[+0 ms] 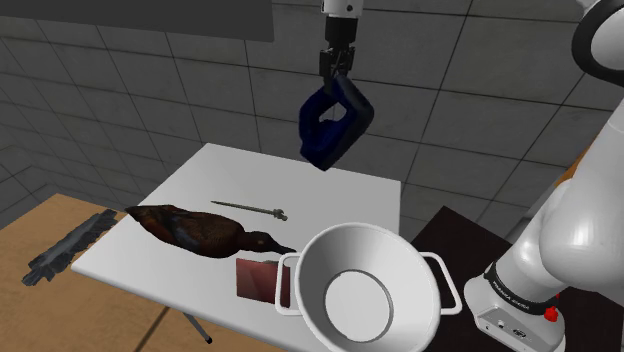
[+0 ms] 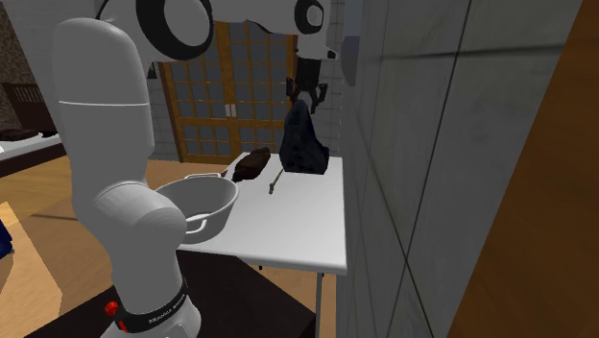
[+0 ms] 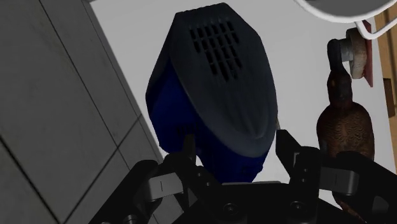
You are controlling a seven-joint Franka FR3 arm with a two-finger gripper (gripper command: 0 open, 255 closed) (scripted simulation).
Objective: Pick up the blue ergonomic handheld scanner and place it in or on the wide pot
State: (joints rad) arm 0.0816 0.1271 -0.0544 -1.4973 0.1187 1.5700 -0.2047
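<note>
- One blue handheld scanner [image 1: 333, 125] hangs in mid-air, clasped at its top by the black hand [image 1: 339, 85], with the fingers [image 3: 189, 156] pressed against both its sides.
- It's high over the far part of the white counter [image 1: 200, 180].
- The wide white pot [image 1: 402, 262] sits at the counter's near edge, toward the shoulder view's right, well apart from the scanner.
- A brown duck figure [image 1: 195, 228] lies just left of the pot, with a thin metal probe [image 1: 250, 209] farther back.

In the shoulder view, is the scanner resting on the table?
No, the scanner hangs clasped in the gripper, up in the air above the table.
</note>
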